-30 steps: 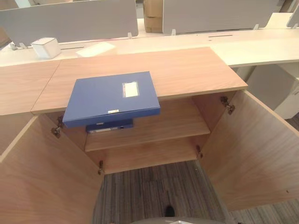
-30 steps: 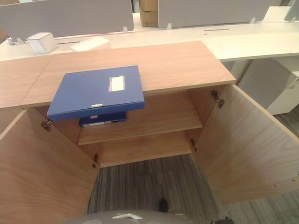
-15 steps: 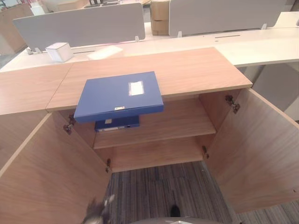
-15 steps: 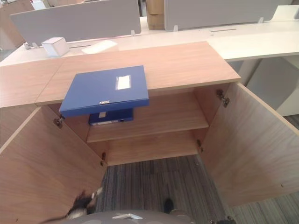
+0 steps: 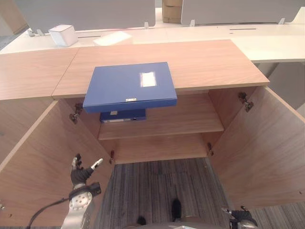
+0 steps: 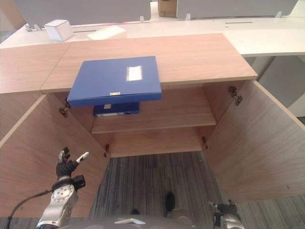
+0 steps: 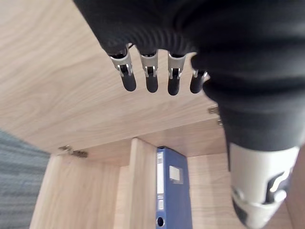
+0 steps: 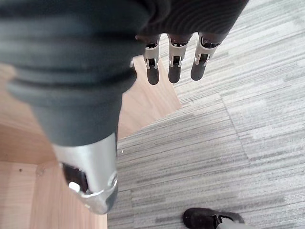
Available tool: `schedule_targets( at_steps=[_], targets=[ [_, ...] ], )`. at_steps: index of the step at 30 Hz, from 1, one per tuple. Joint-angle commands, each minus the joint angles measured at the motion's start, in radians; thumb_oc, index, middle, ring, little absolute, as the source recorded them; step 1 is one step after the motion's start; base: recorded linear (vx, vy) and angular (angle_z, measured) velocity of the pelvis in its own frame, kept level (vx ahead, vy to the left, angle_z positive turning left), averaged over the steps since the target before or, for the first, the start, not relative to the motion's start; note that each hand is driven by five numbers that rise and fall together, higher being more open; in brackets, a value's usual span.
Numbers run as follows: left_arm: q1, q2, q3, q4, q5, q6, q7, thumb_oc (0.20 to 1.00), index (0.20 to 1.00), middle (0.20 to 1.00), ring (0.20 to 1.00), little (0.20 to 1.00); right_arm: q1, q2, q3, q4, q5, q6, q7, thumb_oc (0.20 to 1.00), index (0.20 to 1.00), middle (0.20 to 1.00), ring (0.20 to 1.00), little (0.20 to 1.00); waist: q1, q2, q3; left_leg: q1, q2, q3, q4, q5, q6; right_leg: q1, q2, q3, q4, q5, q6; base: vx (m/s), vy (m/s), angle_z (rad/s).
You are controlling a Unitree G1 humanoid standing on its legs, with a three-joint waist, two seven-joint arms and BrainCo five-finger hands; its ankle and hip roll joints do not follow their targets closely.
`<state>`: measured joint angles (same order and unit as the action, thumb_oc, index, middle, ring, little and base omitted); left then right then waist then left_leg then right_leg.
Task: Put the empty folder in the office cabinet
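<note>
Folder (image 5: pixel 129 86) flat on cabinet (image 5: pixel 209 62) top | left hand (image 5: pixel 80 170) relaxed, empty

A blue folder (image 5: pixel 128 86) with a white label lies on the light wood-grain cabinet (image 5: pixel 205 64). Below it, the carpet (image 5: pixel 157 191) is grey with stripes. Behind the cabinet, a white box (image 5: pixel 63 35).

I see my left hand (image 5: pixel 80 172) raised low at left, fingers (image 7: pixel 151 80) loose and empty; my right hand (image 8: pixel 90 90) hangs low, fingers relaxed.
</note>
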<state>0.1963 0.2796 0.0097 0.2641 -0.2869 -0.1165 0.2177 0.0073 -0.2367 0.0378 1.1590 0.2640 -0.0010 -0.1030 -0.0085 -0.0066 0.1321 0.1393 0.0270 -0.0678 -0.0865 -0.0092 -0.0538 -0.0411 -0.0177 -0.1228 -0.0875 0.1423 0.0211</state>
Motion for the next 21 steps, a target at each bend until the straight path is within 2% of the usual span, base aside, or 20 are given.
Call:
schedule_targets(
  at_steps=[1,3,7,13,21],
  targets=[
    [-0.035,0.066,0.063,-0.089,0.242,-0.060,0.093,1.000,1.000,1.000,1.000,1.000,-0.058,0.015,0.030,0.012,0.047,-0.029,-0.030,1.000,1.000,1.000,1.000,1.000,0.006,-0.038,0.004,0.023,-0.027,-0.007,-0.001,-0.105,0.020,-0.020,-0.082,0.038,0.034,-0.022,0.125,0.00,0.037,-0.15],
    [-0.016,0.090,0.094,-0.155,0.388,-0.050,0.159,1.000,1.000,1.000,1.000,1.000,-0.061,0.025,0.036,0.025,0.038,-0.029,-0.042,1.000,1.000,1.000,1.000,1.000,0.011,-0.042,0.000,0.029,-0.033,0.002,-0.001,-0.111,0.024,-0.014,-0.086,0.044,0.029,-0.018,0.129,0.01,0.042,-0.12],
    [0.004,0.119,0.140,-0.200,0.510,-0.045,0.232,1.000,1.000,1.000,1.000,1.000,-0.054,0.030,0.036,0.050,0.022,-0.030,-0.057,1.000,1.000,1.000,1.000,1.000,0.011,-0.047,-0.011,0.034,-0.037,0.007,-0.001,-0.115,0.026,-0.007,-0.088,0.049,0.020,-0.016,0.130,0.01,0.008,-0.08],
    [0.001,0.158,0.182,-0.271,0.641,-0.042,0.302,1.000,1.000,1.000,1.000,1.000,-0.042,0.029,0.033,0.080,0.009,-0.032,-0.069,1.000,1.000,1.000,1.000,1.000,0.007,-0.051,-0.023,0.040,-0.039,0.010,-0.001,-0.112,0.024,0.002,-0.093,0.050,0.015,-0.011,0.129,0.00,0.000,0.00],
    [-0.022,0.234,0.182,-0.325,0.777,-0.035,0.338,1.000,1.000,1.000,1.000,1.000,-0.035,0.026,0.032,0.103,0.003,-0.036,-0.070,1.000,1.000,1.000,1.000,1.000,0.001,-0.047,-0.037,0.053,-0.036,0.016,-0.001,-0.119,0.021,0.017,-0.091,0.055,0.009,-0.018,0.130,0.00,-0.001,0.00]
  ],
)
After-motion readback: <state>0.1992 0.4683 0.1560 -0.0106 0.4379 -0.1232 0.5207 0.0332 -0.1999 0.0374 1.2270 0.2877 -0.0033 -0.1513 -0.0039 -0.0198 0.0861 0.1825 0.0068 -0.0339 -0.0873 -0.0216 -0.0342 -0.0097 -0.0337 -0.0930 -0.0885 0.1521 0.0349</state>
